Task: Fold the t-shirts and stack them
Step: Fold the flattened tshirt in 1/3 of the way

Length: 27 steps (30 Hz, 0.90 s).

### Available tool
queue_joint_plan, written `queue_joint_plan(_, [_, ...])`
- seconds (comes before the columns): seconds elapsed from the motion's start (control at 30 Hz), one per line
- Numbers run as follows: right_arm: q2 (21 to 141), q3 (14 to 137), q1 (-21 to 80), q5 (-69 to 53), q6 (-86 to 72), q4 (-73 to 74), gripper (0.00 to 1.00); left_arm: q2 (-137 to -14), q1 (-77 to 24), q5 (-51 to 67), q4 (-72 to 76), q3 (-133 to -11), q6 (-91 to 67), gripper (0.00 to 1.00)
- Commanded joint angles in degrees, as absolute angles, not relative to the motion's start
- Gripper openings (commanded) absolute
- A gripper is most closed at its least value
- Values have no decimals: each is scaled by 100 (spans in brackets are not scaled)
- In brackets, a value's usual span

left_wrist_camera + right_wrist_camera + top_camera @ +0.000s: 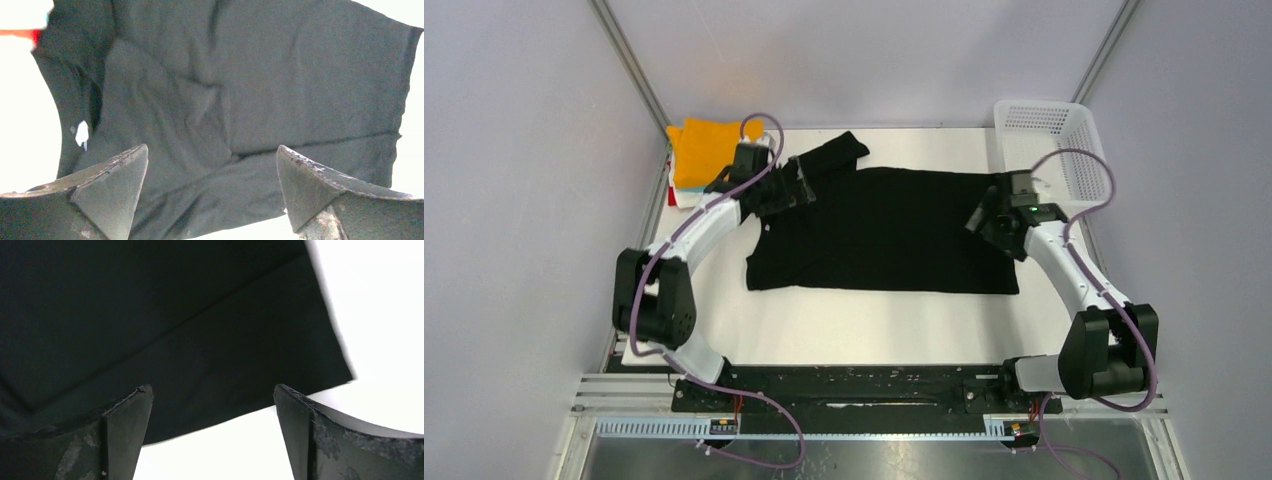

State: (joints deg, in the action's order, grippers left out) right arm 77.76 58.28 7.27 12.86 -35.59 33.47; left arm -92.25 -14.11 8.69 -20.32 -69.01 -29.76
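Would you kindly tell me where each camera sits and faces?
Top external: above and behind the arms, looking down on the table; both arms show whole.
Left wrist: on the left gripper, facing down at the black t-shirt; open fingers show.
Right wrist: on the right gripper, facing that shirt's corner; open fingers show.
All three share the black t-shirt.
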Motion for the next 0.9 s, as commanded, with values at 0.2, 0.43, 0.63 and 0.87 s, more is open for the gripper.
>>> queue_joint_plan(0.2, [9256,5902,1487,-342,-3112,2491,99,-9280,-1383,1408,-1415,-5255,-4032,99])
queue_joint_plan(0.43, [9233,5342,1508,249,-3033,2927,100,-9331,-1386,935,-1795,-4848,-4343,99])
queue_joint_plan(0.63, [8908,4813,1537,-316,-3074,3644,99,-8337,-1593,740,-2813,-4146,-4703,99])
queue_joint_plan(0.87, [8070,3902,1571,-663,-3125,4061,99,-7364,-1901,206,-3835,-3670,-4940,99])
